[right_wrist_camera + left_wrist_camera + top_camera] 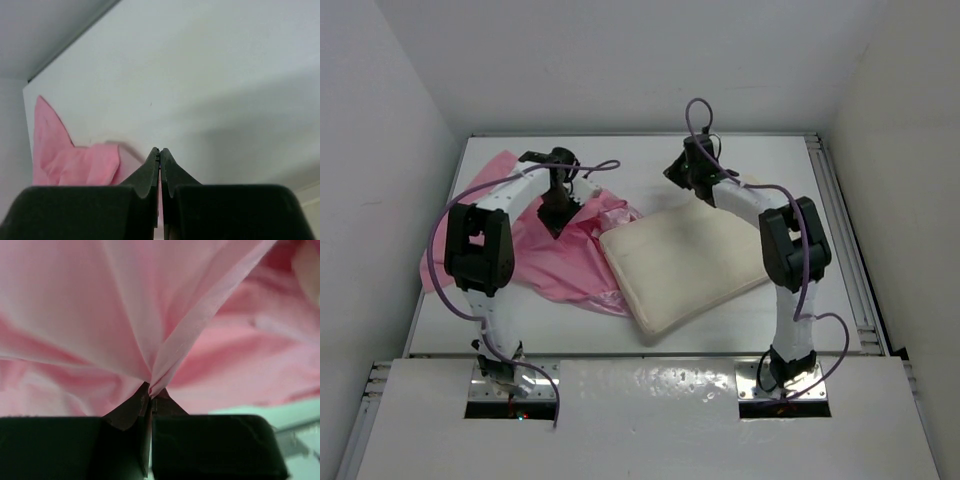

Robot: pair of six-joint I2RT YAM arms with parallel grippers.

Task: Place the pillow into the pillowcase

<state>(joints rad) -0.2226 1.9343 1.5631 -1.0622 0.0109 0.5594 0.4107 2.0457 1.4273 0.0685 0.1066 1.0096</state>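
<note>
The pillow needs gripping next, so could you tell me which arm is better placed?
Probably the right: the right gripper is shut and empty near the far edge of the pillow, while the left gripper is pinching the pillowcase.

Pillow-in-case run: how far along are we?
Done: nothing inserted; the pillow lies fully outside the pillowcase on the table. In hand: the left fingers are pinched shut on a fold of the pillowcase; the right fingers are shut on nothing, near the pillow's far end. Left: open the mouth, grip the pillow, slide it in.
</note>
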